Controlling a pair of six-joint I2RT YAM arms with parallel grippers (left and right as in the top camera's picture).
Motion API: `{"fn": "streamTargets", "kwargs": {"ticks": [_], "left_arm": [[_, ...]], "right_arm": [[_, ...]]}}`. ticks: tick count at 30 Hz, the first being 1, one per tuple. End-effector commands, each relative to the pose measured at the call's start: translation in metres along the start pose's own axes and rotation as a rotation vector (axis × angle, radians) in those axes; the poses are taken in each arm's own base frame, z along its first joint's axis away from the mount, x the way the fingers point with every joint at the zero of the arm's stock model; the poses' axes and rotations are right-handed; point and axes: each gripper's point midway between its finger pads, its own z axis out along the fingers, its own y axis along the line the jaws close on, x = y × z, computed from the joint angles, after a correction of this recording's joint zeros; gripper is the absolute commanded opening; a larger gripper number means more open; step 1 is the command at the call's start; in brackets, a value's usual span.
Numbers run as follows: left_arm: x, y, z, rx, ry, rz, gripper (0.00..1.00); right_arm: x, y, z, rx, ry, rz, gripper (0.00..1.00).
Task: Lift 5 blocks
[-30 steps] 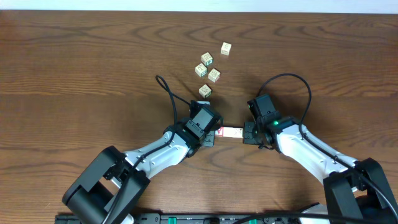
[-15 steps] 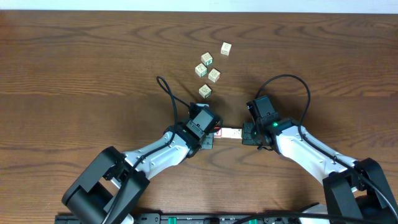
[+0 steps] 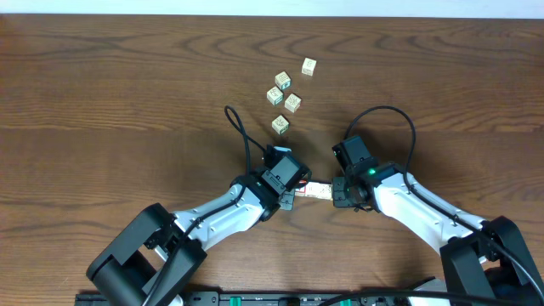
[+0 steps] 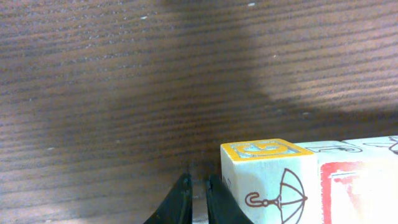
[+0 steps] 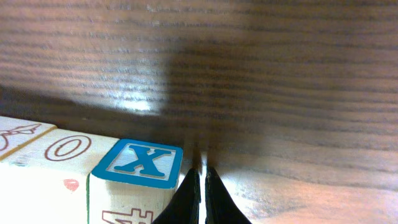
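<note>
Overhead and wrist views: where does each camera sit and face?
Overhead: above the table, looking straight down; both arms, row of blocks between them.
Left wrist: low behind the shut left gripper, facing across the table; yellow-topped block beside it.
Right wrist: low behind the shut right gripper; blue X block beside it.
Shared: all show that row.

Place: you're looking at a robot lab bench.
Surface: plain wood-grain tabletop.
Gear: left arm, right arm, loose black cables, both arms mounted at your near edge.
</note>
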Motion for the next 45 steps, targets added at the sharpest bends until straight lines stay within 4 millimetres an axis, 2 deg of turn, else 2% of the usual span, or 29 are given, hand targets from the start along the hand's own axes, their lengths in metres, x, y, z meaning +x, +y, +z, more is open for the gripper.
{"fn": "streamTargets", "kwargs": {"ticks": [1, 9, 15, 18, 22, 27, 30, 34, 37, 40, 43, 45], "left_arm": [[0.006, -0.057, -0.013, 0.186, 0.036, 0.089, 0.13], [-0.005, -0.029, -0.012, 0.033, -0.029, 0.092, 0.15], [-0.027, -0.013, -0.022, 0.024, -0.079, 0.034, 0.15], [-0.039, 0.000, -0.028, 0.016, -0.101, -0.002, 0.25], [-0.047, 0.014, -0.037, 0.004, -0.114, -0.039, 0.28], [-0.042, 0.021, -0.038, -0.016, -0.089, -0.044, 0.29], [-0.036, 0.025, -0.038, -0.031, -0.065, -0.040, 0.29], [-0.040, 0.031, -0.038, -0.066, -0.089, -0.041, 0.31], [-0.052, 0.042, -0.046, -0.123, -0.148, -0.050, 0.31], [-0.071, 0.047, -0.065, -0.119, -0.212, -0.027, 0.31], [-0.095, 0.058, -0.098, -0.106, -0.310, -0.034, 0.31], [-0.108, 0.076, -0.123, -0.129, -0.385, -0.077, 0.32]], "right_arm": [[0.003, 0.059, -0.015, -0.223, 0.019, -0.126, 0.05], [-0.009, 0.040, -0.012, -0.151, -0.021, -0.131, 0.05], [-0.021, 0.030, -0.016, -0.100, -0.066, -0.122, 0.06], [-0.026, 0.025, -0.020, -0.094, -0.079, -0.128, 0.06], [-0.031, 0.012, -0.023, -0.066, -0.093, -0.098, 0.07], [-0.027, 0.006, -0.022, -0.054, -0.072, -0.085, 0.07], [-0.024, -0.007, -0.022, 0.018, -0.064, -0.069, 0.08], [-0.030, -0.016, -0.023, 0.059, -0.089, -0.050, 0.15], [-0.045, -0.025, -0.027, 0.089, -0.140, -0.023, 0.18], [-0.069, -0.035, -0.038, 0.117, -0.209, 0.003, 0.22], [-0.101, -0.037, -0.054, 0.111, -0.301, -0.041, 0.36], [-0.120, -0.038, -0.062, 0.109, -0.360, -0.071, 0.40]]}}
